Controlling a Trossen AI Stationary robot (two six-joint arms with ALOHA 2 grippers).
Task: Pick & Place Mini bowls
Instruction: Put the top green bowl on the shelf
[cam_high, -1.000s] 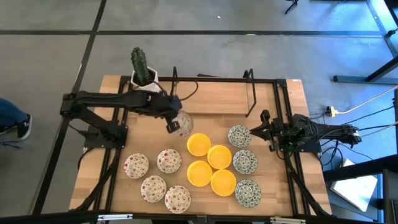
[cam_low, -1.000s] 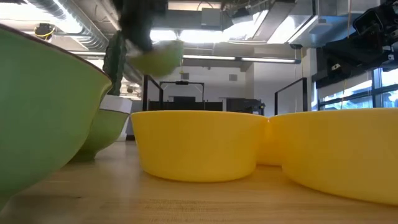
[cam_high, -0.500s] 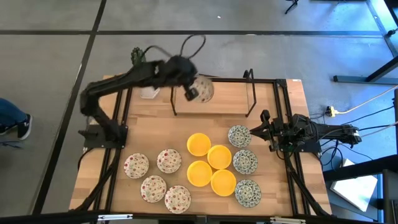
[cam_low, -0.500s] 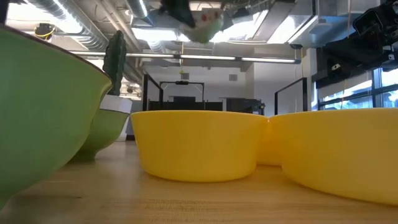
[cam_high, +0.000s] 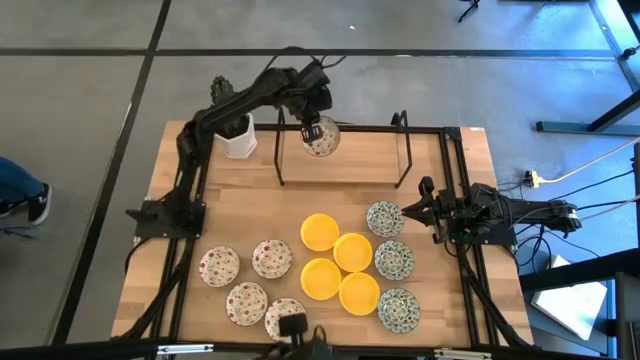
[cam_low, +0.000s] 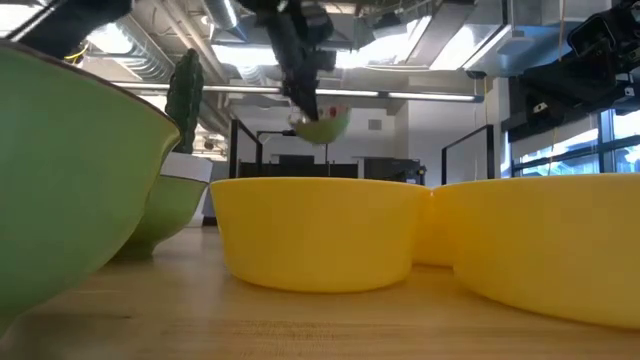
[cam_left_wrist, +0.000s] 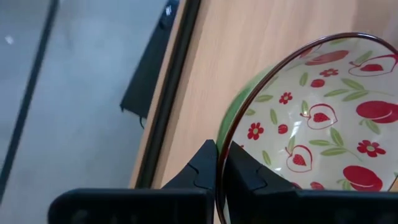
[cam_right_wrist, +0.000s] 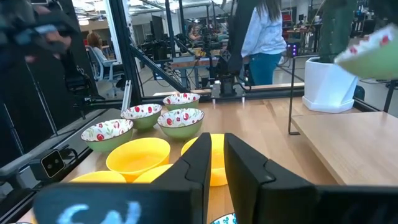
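Left gripper (cam_left_wrist: 217, 163) clamped on red-speckled bowl (cam_left_wrist: 311, 124) rim, off table.

Red cherries and little red flowers with green leaves on cream inside the lifted bowl (cam_left_wrist: 323, 124), green outside, dark red rim. Four plain bright yellow bowls (cam_high: 338, 268) on the pale wooden table (cam_high: 440, 190). Green cactus (cam_high: 224, 97) in a white pot (cam_high: 238, 143).

No legible text — anywhere
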